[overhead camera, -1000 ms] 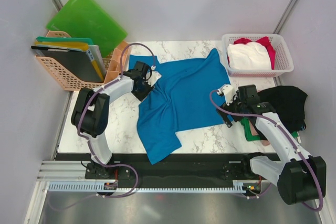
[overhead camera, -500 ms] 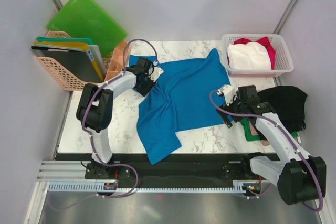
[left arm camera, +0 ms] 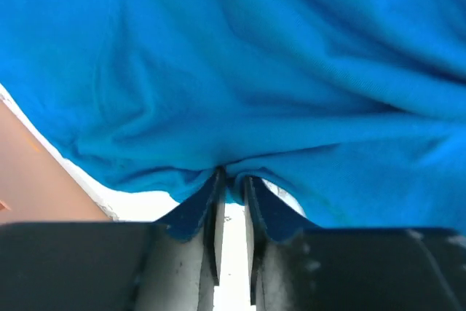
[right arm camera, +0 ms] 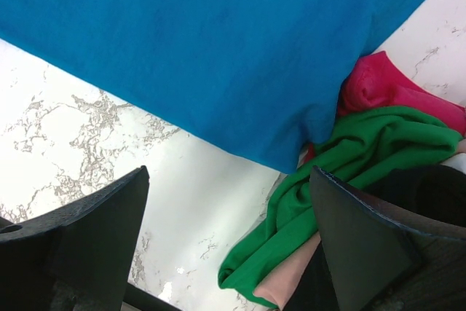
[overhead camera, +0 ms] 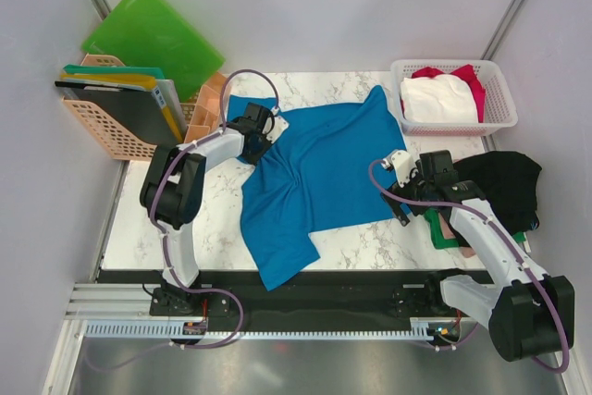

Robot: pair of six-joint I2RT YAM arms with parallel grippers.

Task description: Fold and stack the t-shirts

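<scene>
The blue t-shirt (overhead camera: 314, 168) lies spread and rumpled in the middle of the marble table (overhead camera: 208, 219). Its long axis runs on a slant, from the near left to the far right. The near-left end narrows to a tail that hangs over the table's front edge. The far-right end rises to a point just beside the white basket (overhead camera: 462, 126). Which end carries the collar cannot be told.

The left gripper (overhead camera: 260, 139) sits at the shirt's far-left edge. In the left wrist view its fingers (left arm camera: 212, 209) stand almost together, with only a thin slit between them. The left gripper (left arm camera: 231, 178) is clamped on a small fold of the blue t-shirt (left arm camera: 277, 56), which bunches into creases at the tips.

The right gripper (overhead camera: 403, 195) hovers at the shirt's right edge, with its fingers spread wide apart and nothing between them. In the right wrist view the right gripper (right arm camera: 227, 180) is above bare marble and the lower edge of the blue t-shirt (right arm camera: 218, 41).

Just right of that edge a red t-shirt (right arm camera: 389, 87), a green t-shirt (right arm camera: 349, 158) and a pale pink t-shirt (right arm camera: 291, 282) lie crumpled together. A black t-shirt (overhead camera: 504, 187) is heaped at the table's right edge. A white t-shirt (overhead camera: 439, 99) fills the basket.
</scene>
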